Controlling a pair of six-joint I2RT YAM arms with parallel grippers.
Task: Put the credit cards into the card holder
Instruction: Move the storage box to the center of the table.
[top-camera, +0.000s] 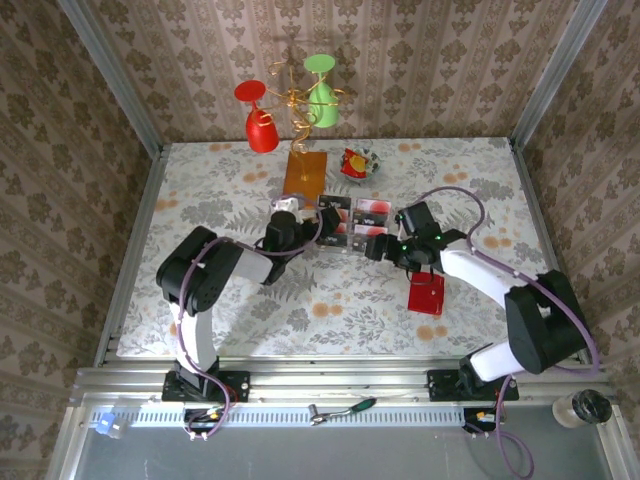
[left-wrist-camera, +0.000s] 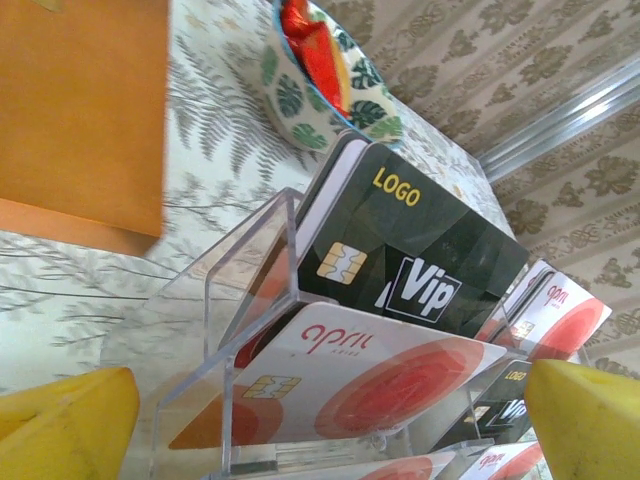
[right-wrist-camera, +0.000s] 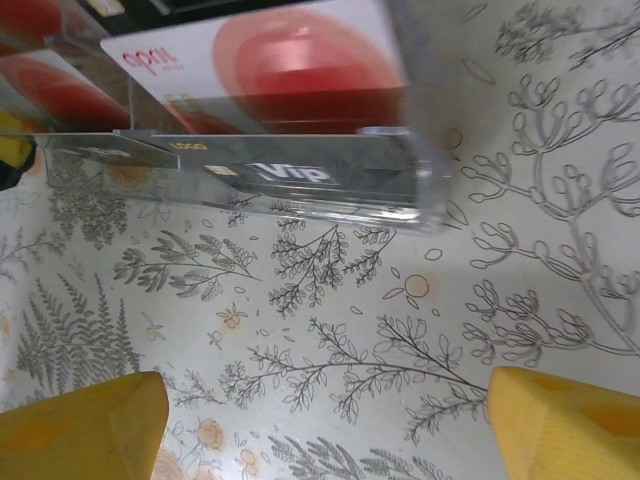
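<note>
Jaws apart, credit cards (left-wrist-camera: 400, 380) partly hidden

card (left-wrist-camera: 420, 240) LOGO, Vip, second card (left-wrist-camera: 340, 345) perhaps april

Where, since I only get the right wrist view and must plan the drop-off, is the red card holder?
Observer: The card holder lies flat just on the near side of the right arm, closer to the bases than the clear rack.
Operator: What is the left tool doing?
Observer: The left tool is open and points at the rack from its left end, gripping nothing.
Operator: Anything beyond the rack I could bump?
Observer: A leaf-patterned bowl sits just past it toward the back wall, with an orange wooden slab to the bowl's left.
</note>
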